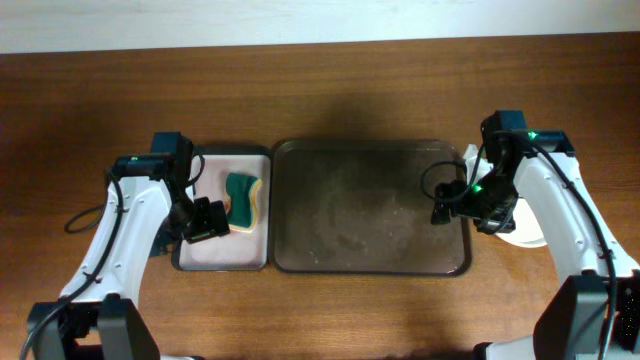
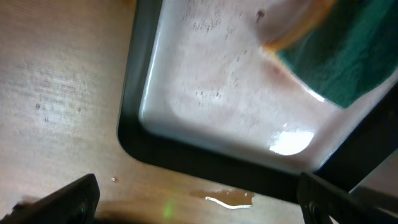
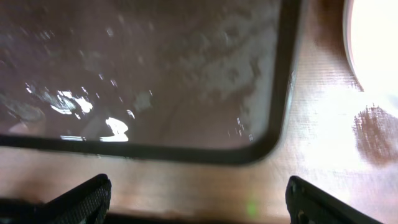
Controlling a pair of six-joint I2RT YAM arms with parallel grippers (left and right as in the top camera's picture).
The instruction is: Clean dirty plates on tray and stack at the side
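Spread and empty, the right fingers (image 3: 81, 199) hover over a corner of the wet dark rectangular tray (image 3: 283, 81). The white round plate (image 3: 373, 37) lies just beyond its rim, upper right. A straight lift should clear both. The left fingers (image 2: 68, 199), also apart, hang at a corner of the small white tray (image 2: 205, 87) holding a green sponge (image 2: 348, 62). Open wooden table (image 1: 330, 100) lies beyond.

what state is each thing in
large dark rectangular tray: no plates, wet smears
small pale-bottomed tray: holds sponge
green and yellow sponge: loose in small tray
white round plate: on table beside large tray
left gripper: jaws open, empty
right gripper: jaws open, empty
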